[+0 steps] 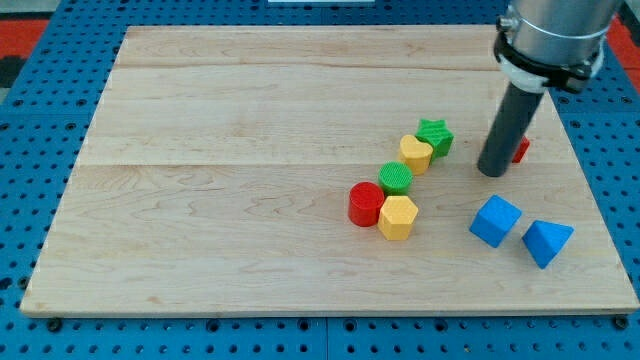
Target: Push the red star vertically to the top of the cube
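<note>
The red star (521, 149) sits near the view's right edge of the table (200, 200), mostly hidden behind the end effector, so its shape is probably a star but hard to confirm. The end effector is a plain rod with nothing to open or grip; my tip (493, 172) rests just left of that red block, apparently touching it. Below lies one blue cube (496, 220), beside one blue wedge-like block (546, 241). Further left: one green star (435, 135), one green cylinder (396, 178), one red cylinder (366, 204), and two yellow blocks (416, 153) (398, 216).

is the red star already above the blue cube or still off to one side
Roughly above in the view, but not on top of it. A sliver of the red star shows behind my tip, toward the view's top from the blue cube; its exact position is hidden.
</note>
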Robot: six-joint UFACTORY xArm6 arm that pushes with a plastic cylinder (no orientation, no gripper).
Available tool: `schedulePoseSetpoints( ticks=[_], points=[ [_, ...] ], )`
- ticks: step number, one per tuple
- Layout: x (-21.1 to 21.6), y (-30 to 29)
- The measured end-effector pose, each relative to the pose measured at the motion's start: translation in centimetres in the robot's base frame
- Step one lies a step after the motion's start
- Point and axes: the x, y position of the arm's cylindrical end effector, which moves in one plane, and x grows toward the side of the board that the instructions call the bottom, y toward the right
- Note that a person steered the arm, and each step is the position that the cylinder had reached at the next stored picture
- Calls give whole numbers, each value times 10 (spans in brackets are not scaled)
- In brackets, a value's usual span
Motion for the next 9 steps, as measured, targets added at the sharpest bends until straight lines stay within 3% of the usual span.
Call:
schedulePoseSetpoints(
  ticks=[1, 3, 5, 6, 7, 8, 9],
  points=[
    [0, 40],
    [-160, -31],
    [-91, -25],
    [-107, -90],
    [-152, -64],
    [-155, -30],
    [-115, -26]
  ],
)
